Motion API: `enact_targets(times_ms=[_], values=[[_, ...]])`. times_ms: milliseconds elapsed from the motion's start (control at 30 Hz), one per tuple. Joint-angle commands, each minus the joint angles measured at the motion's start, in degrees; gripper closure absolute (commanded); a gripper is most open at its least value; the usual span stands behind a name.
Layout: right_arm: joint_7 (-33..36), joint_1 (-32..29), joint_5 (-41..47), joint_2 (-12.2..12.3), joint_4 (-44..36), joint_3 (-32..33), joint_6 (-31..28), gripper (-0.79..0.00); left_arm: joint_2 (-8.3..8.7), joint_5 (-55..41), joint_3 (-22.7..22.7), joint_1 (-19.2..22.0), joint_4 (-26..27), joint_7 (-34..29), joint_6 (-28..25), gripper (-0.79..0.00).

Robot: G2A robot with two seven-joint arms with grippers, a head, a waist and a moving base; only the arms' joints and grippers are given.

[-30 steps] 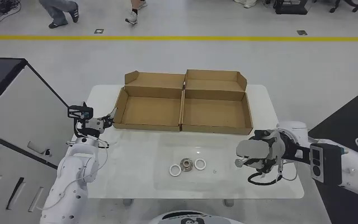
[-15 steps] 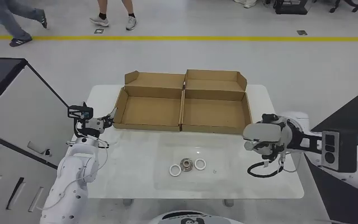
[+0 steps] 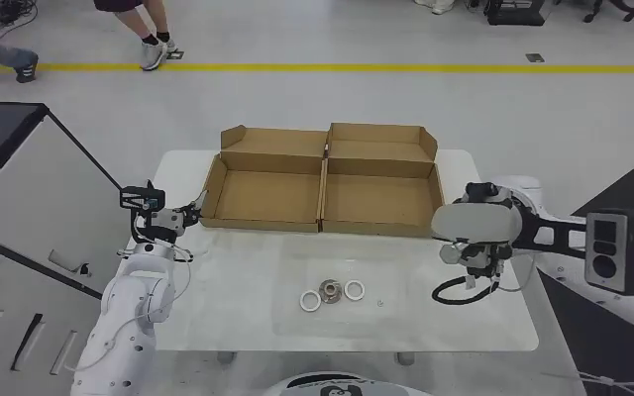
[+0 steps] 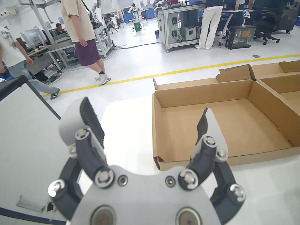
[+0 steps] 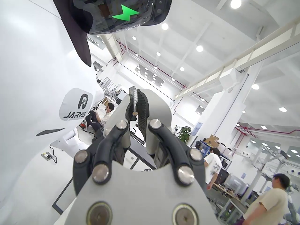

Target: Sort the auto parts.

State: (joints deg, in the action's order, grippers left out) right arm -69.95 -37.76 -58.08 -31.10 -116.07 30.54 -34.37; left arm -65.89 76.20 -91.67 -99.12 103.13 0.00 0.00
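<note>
While the left hand [image 4: 145,108] stays released beside the left box [image 3: 265,194], the right hand [image 5: 137,100], clenched, has risen by the desk [image 3: 238,297] edge; rings [image 3: 310,300] and hub [image 3: 329,291] lie front-centre.

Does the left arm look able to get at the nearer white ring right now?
Probably yes: the left gripper is open beside the cardboard box, and only bare table lies between it and that white ring.

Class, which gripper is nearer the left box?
Left. The left gripper is open beside the left box's near corner; the right gripper is past the right box, by the table's right edge.
</note>
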Motion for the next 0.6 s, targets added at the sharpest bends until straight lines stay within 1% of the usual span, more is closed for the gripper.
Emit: enact_targets(times_ms=[0, 233, 567], values=[[0.7, 0.7, 0.5, -0.8, 0.3, 0.1, -0.7, 0.000, 0.00, 0.0, 0.0, 0.0, 0.0, 0.0, 0.0, -0.785], [3.1, 3.0, 2.3, -4.6, 2.2, 0.0, -3.1, 0.000, 0.00, 0.0, 0.0, 0.0, 0.0, 0.0, 0.0, -0.785], [3.2, 3.1, 2.4, -4.8, 2.3, 0.0, -3.2, 0.000, 0.00, 0.0, 0.0, 0.0, 0.0, 0.0, 0.0, -0.785]])
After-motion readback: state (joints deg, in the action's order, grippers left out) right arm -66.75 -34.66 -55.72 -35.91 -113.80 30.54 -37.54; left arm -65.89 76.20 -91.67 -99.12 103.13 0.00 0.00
